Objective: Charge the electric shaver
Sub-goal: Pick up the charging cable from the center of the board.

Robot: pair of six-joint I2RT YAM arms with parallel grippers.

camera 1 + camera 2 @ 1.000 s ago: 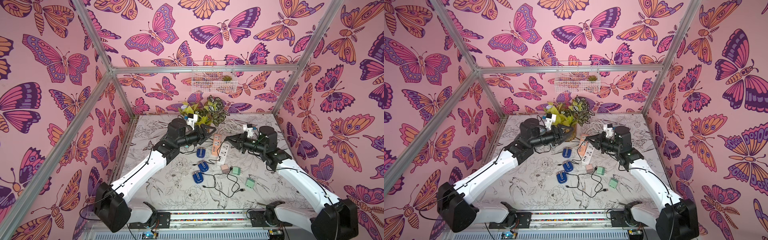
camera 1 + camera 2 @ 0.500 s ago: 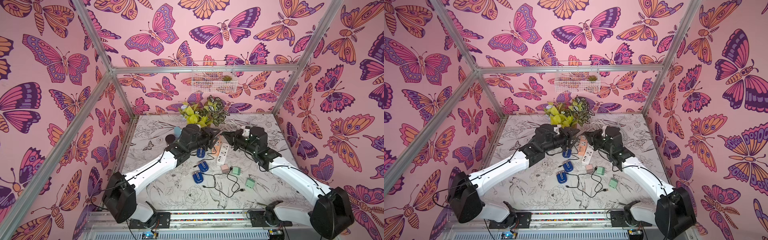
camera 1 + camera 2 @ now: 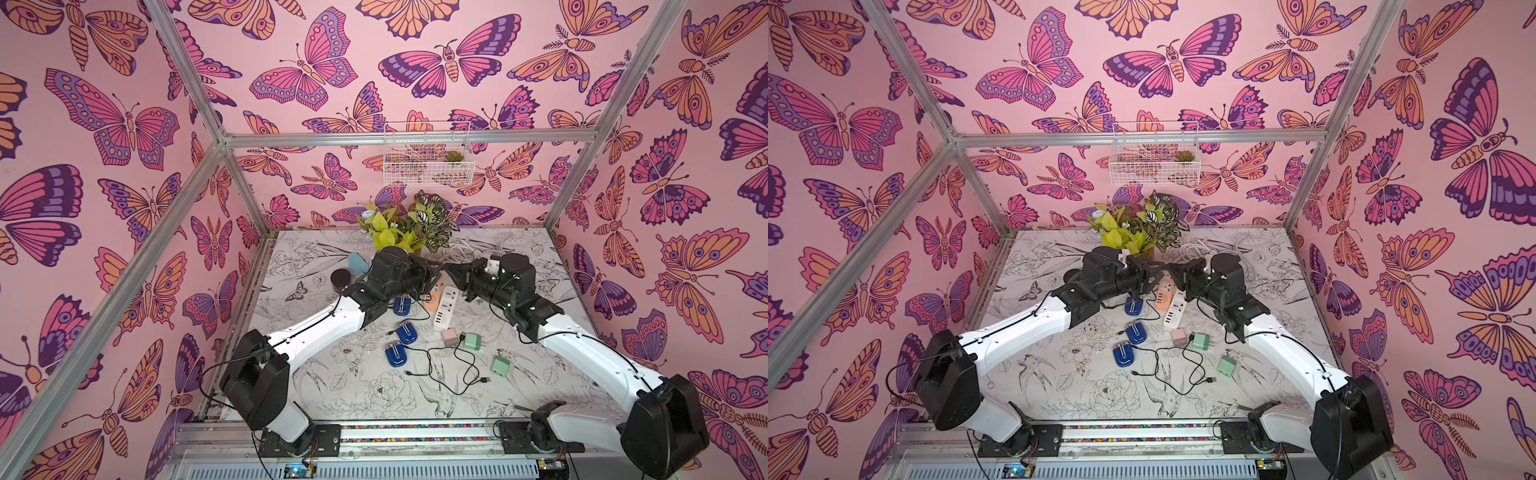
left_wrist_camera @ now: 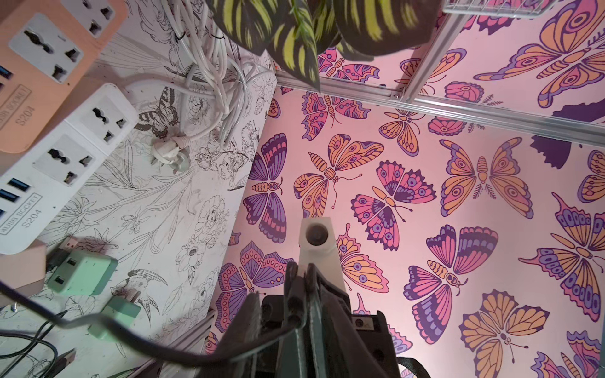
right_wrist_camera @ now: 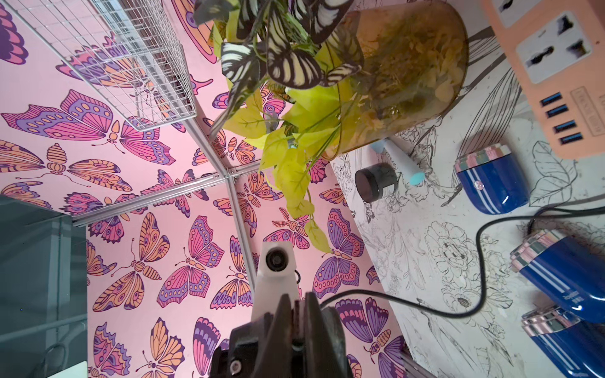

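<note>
**Flower-printed table (image 3: 365,399), crowded toward the back**

Covered in white with black line-drawn flowers and birds. At the back edge, potted plant (image 3: 409,232) beside tangled white cord (image 3: 461,249). Toward the left, black jar (image 3: 340,277) and pale blue piece (image 3: 358,262). Mid-table, orange power strip (image 3: 1164,294) and white power strip (image 3: 445,311) side by side, with three blue shavers (image 3: 407,332) in a row to their left. In front, pink adapter (image 3: 449,335) just beside green adapter (image 3: 471,342), second green adapter (image 3: 500,365) apart, and black cable (image 3: 483,380) looped between.

The pink butterfly walls (image 3: 332,83) are framed by aluminium bars (image 3: 311,140); a wire basket (image 3: 428,166) is hung above the flower-printed tabletop (image 3: 332,399).
</note>
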